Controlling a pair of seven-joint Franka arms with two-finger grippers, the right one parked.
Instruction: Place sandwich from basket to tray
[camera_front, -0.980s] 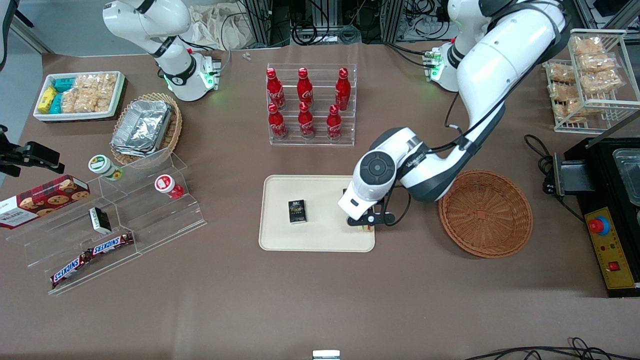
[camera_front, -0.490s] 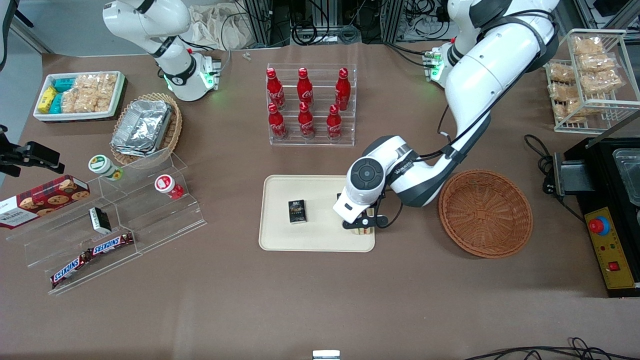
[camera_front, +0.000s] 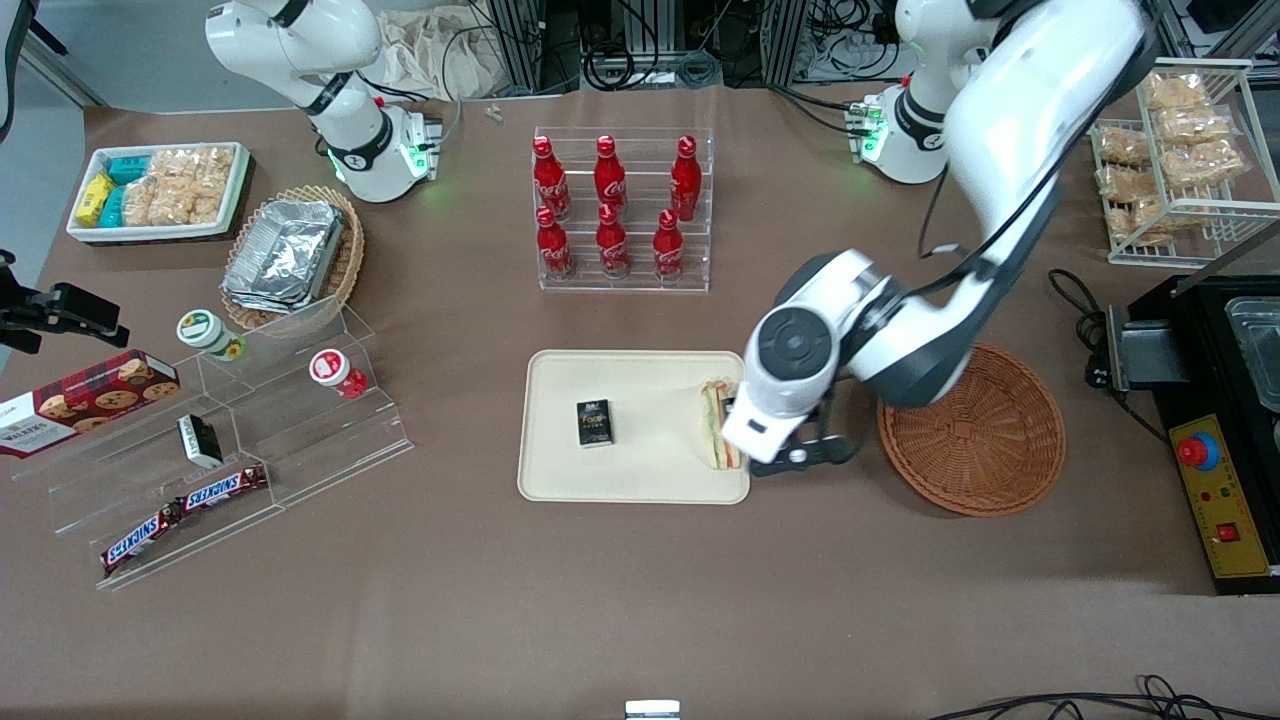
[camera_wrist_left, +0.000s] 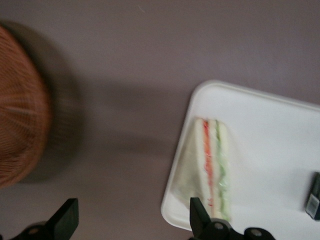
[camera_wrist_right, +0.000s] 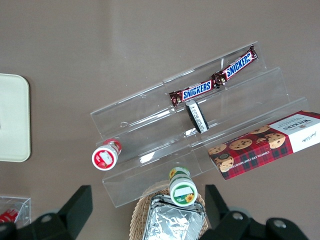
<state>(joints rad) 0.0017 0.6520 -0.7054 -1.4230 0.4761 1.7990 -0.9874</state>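
One sandwich (camera_front: 716, 424) lies on the tray (camera_front: 630, 480) at the edge nearest the basket (camera_front: 972, 428). The wrist view shows the hand (camera_wrist_left: 132, 220) spread wide, empty, above bare bench (camera_wrist_left: 125, 100) between them.

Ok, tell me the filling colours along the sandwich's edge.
Red and green stripes between pale bread on the sandwich, clearest in the left wrist view.

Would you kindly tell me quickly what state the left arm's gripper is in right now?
Left gripper: open, holding nothing, above the table between the tray and the basket; the sandwich lies on the tray.
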